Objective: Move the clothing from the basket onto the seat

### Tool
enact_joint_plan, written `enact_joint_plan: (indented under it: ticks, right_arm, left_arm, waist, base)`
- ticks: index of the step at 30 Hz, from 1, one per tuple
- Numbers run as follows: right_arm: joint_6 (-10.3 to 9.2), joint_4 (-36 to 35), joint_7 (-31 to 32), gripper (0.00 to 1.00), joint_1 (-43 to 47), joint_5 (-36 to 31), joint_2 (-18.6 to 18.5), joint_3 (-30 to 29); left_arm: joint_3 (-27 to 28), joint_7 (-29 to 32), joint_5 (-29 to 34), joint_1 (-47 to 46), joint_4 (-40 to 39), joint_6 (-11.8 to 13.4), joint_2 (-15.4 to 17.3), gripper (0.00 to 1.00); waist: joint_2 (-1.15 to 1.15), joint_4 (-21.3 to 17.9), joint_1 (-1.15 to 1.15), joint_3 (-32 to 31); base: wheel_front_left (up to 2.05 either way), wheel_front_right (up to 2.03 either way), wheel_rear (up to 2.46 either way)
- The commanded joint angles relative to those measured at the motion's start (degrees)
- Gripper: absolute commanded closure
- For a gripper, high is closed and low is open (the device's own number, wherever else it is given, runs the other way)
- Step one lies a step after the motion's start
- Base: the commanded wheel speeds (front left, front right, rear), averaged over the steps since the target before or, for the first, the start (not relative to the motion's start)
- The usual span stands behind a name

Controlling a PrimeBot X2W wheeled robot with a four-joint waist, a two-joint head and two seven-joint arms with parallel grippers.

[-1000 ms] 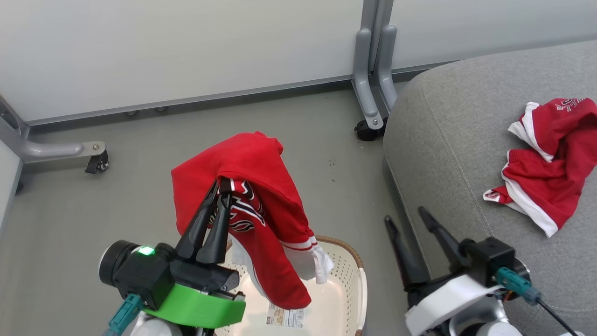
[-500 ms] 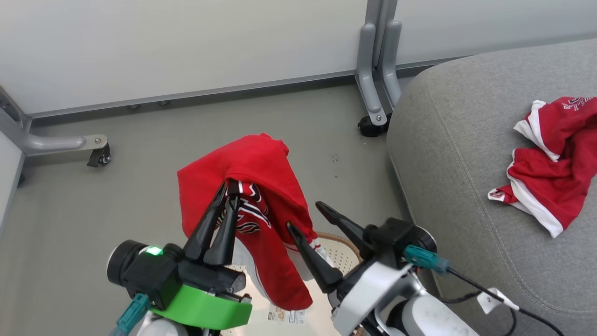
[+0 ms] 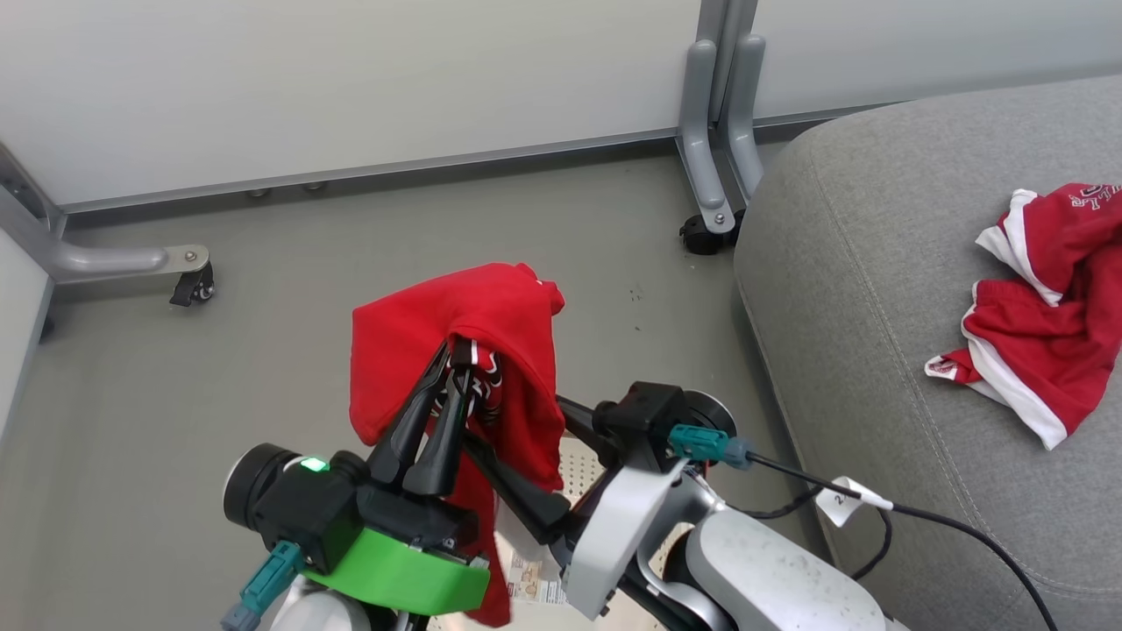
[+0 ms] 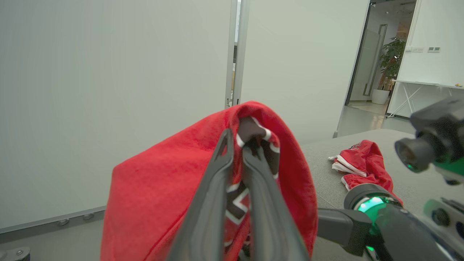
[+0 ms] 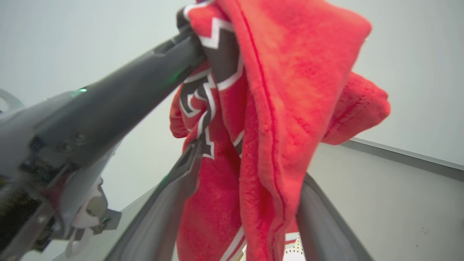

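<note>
Left end effector (image 3: 454, 364) clamped on garment (image 3: 412, 333), held above basket (image 3: 574, 457). Right end effector (image 5: 250, 163) apart, straddling hanging cloth; contact unclear. Close on thick fold, lift clear of basket, swing to seat (image 3: 877, 263).

Looks like an office/lab test area, not a home. Plain white partition panels (image 3: 351, 79) stand on grey metal legs (image 3: 712, 131) w/ castors (image 3: 191, 285), over a bare grey floor (image 3: 263, 228). One grey upholstered seat (image 3: 877, 263) sits beside them. Left wrist view: doorway (image 4: 366, 65) to a bright corridor w/ potted plant (image 4: 390, 59), white bench (image 4: 427, 84) and wall switch plates (image 4: 433, 49).
</note>
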Motion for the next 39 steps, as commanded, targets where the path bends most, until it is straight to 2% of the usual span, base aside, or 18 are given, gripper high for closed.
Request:
enact_joint_plan:
  ticks: [1,3,4,6,7,20,34,35,37,39]
  right_arm:
    - [0.0,0.8,-0.6,0.0,-1.3,0.7,0.1,0.6]
    - [0.0,1.7,-1.0,0.0,-2.6,1.5,0.3,1.7]
    - [0.0,2.2,-1.4,0.13,-3.3,2.0,0.4,2.1]
    - [0.0,3.2,-1.7,0.96,-4.2,3.0,0.5,2.9]
    - [0.0,3.5,-2.0,1.0,-4.7,3.3,0.5,3.1]
    - [0.0,7.2,-4.7,1.0,-7.5,5.3,0.5,5.1]
    - [0.0,8.1,-6.1,1.0,-9.4,4.1,0.1,4.2]
    - [0.0,8.2,-6.2,1.0,-9.5,3.7,0.0,4.1]
    - [0.0,8.5,-6.9,1.0,-9.9,2.8,-0.1,3.1]
    - [0.0,9.2,-7.2,1.0,-10.1,2.0,0.0,2.2]
  left_arm:
    - [0.1,-0.3,-0.1,-1.0,-0.1,-0.2,0.1,1.0]
    - [0.0,-0.3,-0.2,-1.2,-0.1,-0.2,0.2,1.0]
    - [0.0,-0.3,-0.2,-1.2,-0.1,-0.2,0.2,1.0]
    - [-0.1,-0.3,-0.3,-1.3,-0.2,-0.2,0.3,1.0]
    - [-0.1,-0.3,-0.3,-1.3,-0.2,-0.2,0.3,1.0]
    - [-0.3,-0.3,-0.4,-1.7,-0.6,0.1,0.7,1.0]
    - [-0.9,-0.2,0.2,-2.4,-0.8,-0.1,1.5,1.0]
    - [-1.0,-0.2,0.7,-2.4,-0.7,0.1,1.7,0.75]
    - [-1.1,0.3,1.1,-1.9,-0.5,0.5,2.3,0.0]
    - [-1.6,0.7,1.3,-1.3,-0.5,0.2,2.8,0.0]
  waist:
    - [0.0,0.0,0.0,0.1]
    - [0.0,-0.1,0.0,0.2]
    - [0.0,-0.1,0.0,0.2]
    - [0.0,-0.1,0.0,0.4]
    - [0.0,-0.1,0.0,0.4]
    - [0.0,0.1,0.0,1.5]
    - [0.0,0.6,0.0,3.0]
    - [0.0,0.6,0.0,3.1]
    - [0.0,0.7,0.0,3.2]
    - [0.0,0.8,0.0,3.3]
  base:
    - [0.0,0.0,0.0]
    - [0.0,0.0,0.0]
    - [0.0,0.0,0.0]
    - [0.0,0.0,0.0]
    - [0.0,0.0,0.0]
    - [0.0,0.0,0.0]
    - [0.0,0.0,0.0]
    - [0.0,0.0,0.0]
    - [0.0,0.0,0.0]
    - [0.0,0.0,0.0]
